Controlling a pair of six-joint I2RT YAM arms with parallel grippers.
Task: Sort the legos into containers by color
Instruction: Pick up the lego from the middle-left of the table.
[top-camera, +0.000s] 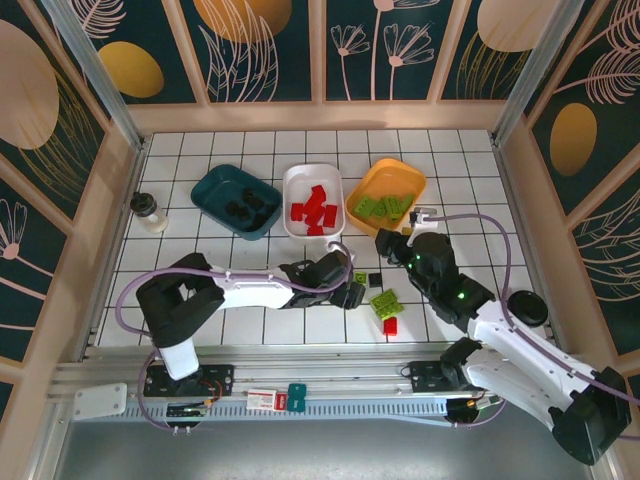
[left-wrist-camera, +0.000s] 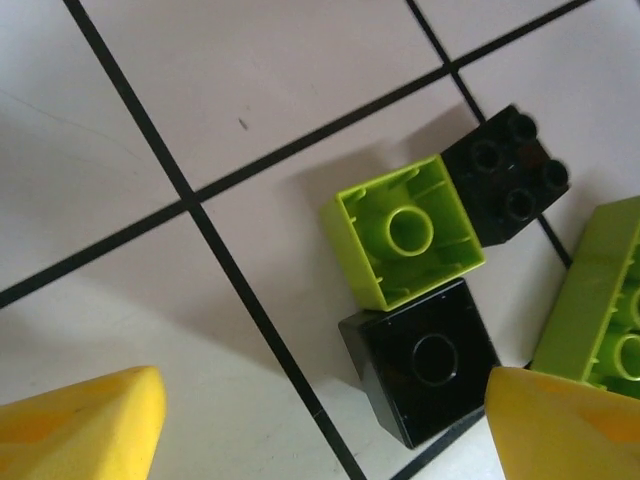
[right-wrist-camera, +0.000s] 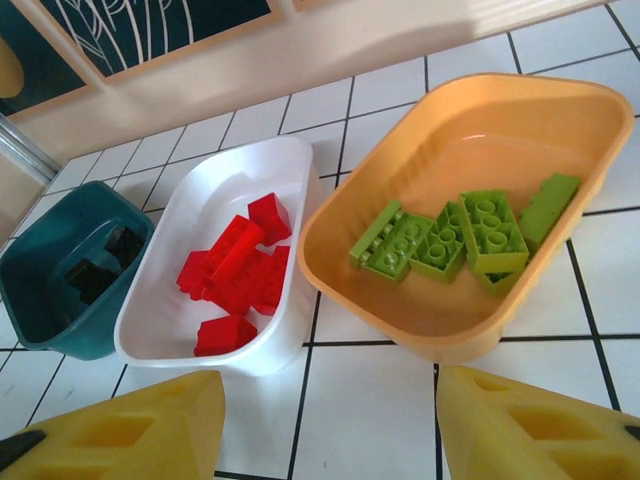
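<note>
Three tubs stand in a row at the back: a dark teal tub (top-camera: 220, 190) (right-wrist-camera: 40, 310) with black legos (right-wrist-camera: 95, 270), a white tub (top-camera: 313, 178) (right-wrist-camera: 200, 200) with red legos (right-wrist-camera: 235, 275), and an orange tub (top-camera: 392, 176) (right-wrist-camera: 480, 130) with lime green legos (right-wrist-camera: 460, 235). Loose on the tiles lie an upturned green brick (left-wrist-camera: 408, 235) (top-camera: 360, 277), a studded black brick (left-wrist-camera: 505, 175) (top-camera: 375, 279), a smooth-faced black brick (left-wrist-camera: 425, 360), a larger green brick (left-wrist-camera: 605, 310) (top-camera: 385, 302) and a red brick (top-camera: 390, 325). My left gripper (top-camera: 355, 293) (left-wrist-camera: 325, 440) hovers open just short of this cluster, its right finger (left-wrist-camera: 565, 425) beside the smooth-faced black brick. My right gripper (top-camera: 385, 242) (right-wrist-camera: 330, 430) is open and empty, facing the gap between the white and orange tubs.
A small black-lidded jar (top-camera: 150, 212) stands at the left of the tiles. A black round object (top-camera: 527, 305) sits at the right edge. A red-and-white card (top-camera: 262, 399) lies on the front rail. Wooden walls close in the tiled floor.
</note>
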